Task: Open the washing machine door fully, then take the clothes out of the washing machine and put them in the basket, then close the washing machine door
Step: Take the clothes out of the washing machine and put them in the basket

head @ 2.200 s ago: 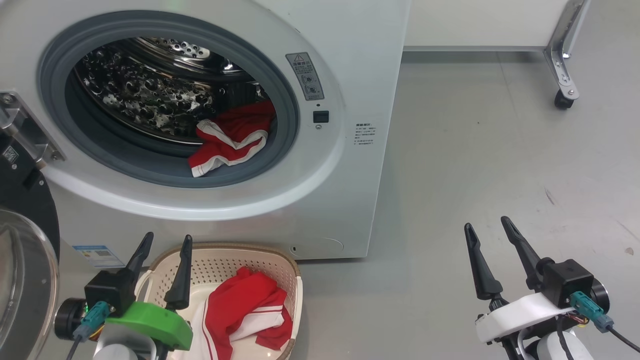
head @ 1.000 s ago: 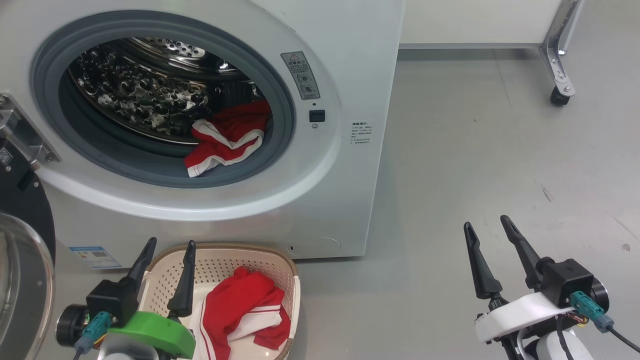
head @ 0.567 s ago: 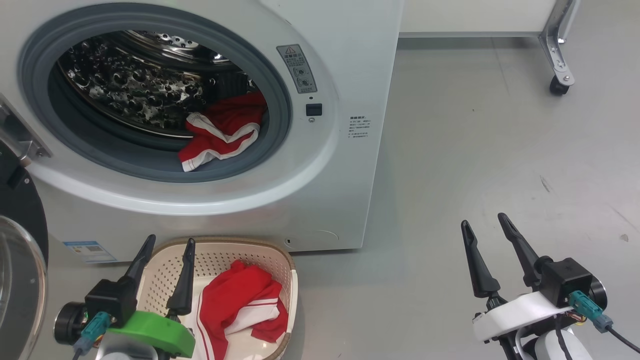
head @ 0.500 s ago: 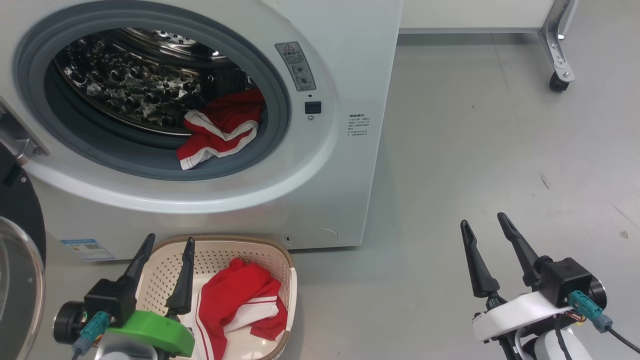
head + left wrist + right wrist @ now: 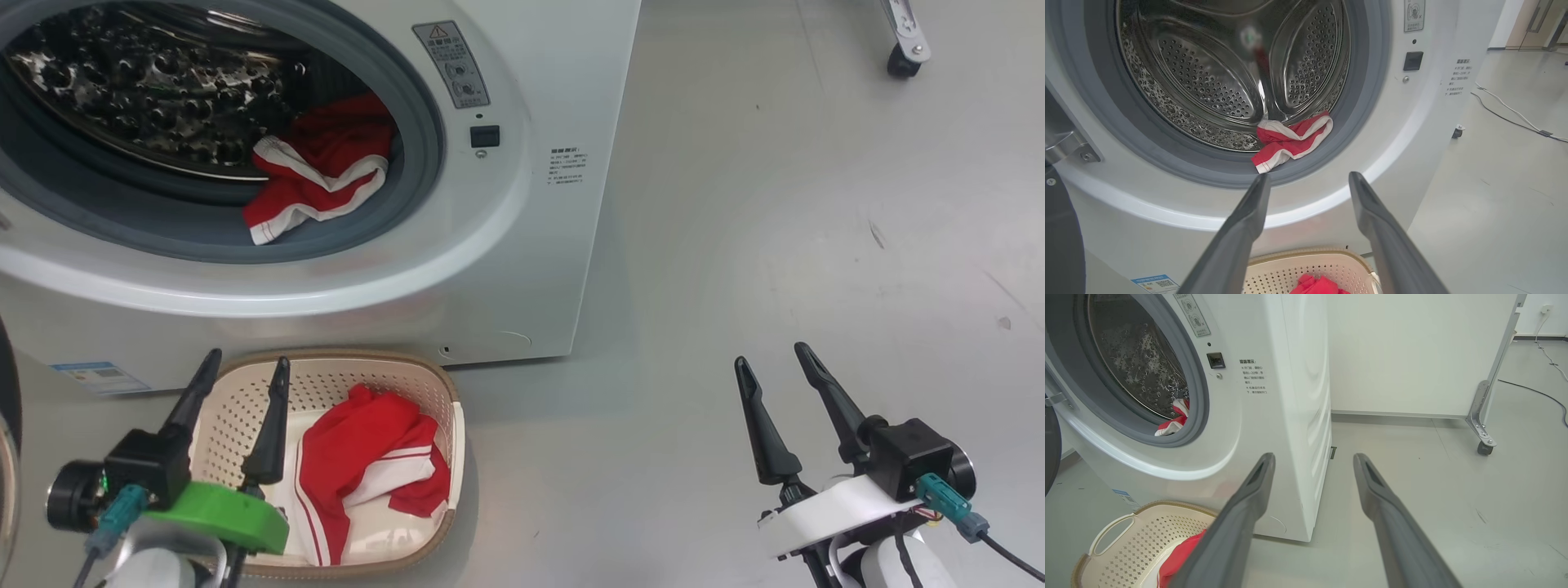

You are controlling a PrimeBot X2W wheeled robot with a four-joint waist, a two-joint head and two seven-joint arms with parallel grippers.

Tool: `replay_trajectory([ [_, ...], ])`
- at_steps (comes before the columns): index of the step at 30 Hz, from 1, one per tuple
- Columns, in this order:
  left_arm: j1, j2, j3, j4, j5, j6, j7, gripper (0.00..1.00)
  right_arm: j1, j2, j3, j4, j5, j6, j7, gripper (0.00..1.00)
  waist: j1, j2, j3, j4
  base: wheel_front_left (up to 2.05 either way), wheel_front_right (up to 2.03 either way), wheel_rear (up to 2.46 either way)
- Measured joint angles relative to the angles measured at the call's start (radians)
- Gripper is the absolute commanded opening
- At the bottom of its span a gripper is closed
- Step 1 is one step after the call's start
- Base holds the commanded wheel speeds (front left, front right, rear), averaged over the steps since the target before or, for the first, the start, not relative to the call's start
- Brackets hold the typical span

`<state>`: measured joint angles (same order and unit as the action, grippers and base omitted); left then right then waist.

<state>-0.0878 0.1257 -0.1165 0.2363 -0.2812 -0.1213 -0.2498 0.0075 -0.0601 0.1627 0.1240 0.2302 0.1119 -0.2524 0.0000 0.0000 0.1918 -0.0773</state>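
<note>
Head view: I am holding the left gripper (image 5: 248,358) spread wide and empty over the near left part of the basket (image 5: 367,356). The right gripper (image 5: 770,354) is equally spread and empty over bare floor, well apart from the washing machine (image 5: 539,245). The striped garment (image 5: 314,175) is lying at the lower right of the drum opening, up and slightly right of the left gripper. Its long axis is running from lower left to upper right, and its white-trimmed hem is draping onto the grey rubber ring (image 5: 163,241). The left arm is clearly the nearer one. A deposited garment (image 5: 367,457) is lying in the basket. Left wrist view: the left gripper (image 5: 1309,175) is pointing almost straight at the striped garment (image 5: 1290,141), which is sitting just above the line between the fingertips; the washing machine door (image 5: 1061,245) is standing swung open at the left edge. Right wrist view: the right gripper (image 5: 1313,455) is aiming past the machine's corner, with the striped garment (image 5: 1171,420) far off to the left. Compared with the head view half a second ago, the whole scene is sitting further up and left, so the camera is moving, not the things. The garment's place on the ring and both grippers' spread are remaining unchanged.
</note>
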Motion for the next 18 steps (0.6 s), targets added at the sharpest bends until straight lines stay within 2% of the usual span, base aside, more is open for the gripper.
replay_trajectory([
  [12, -0.171, 0.042, 0.049, -0.028, -0.012, -0.004, 0.109, 1.00, -0.042, 0.005, 0.029, -0.016, 0.000, 0.000, 0.000, 1.00, 0.0000, 0.0000, 0.119, -0.065, 0.00, 0.00, 0.00],
  [18, -0.293, 0.047, 0.126, 0.008, -0.105, 0.021, 0.233, 1.00, -0.078, 0.009, 0.045, -0.021, 0.008, 0.000, 0.000, 1.00, 0.0000, 0.0000, 0.185, -0.123, 0.00, 0.00, 0.00],
])
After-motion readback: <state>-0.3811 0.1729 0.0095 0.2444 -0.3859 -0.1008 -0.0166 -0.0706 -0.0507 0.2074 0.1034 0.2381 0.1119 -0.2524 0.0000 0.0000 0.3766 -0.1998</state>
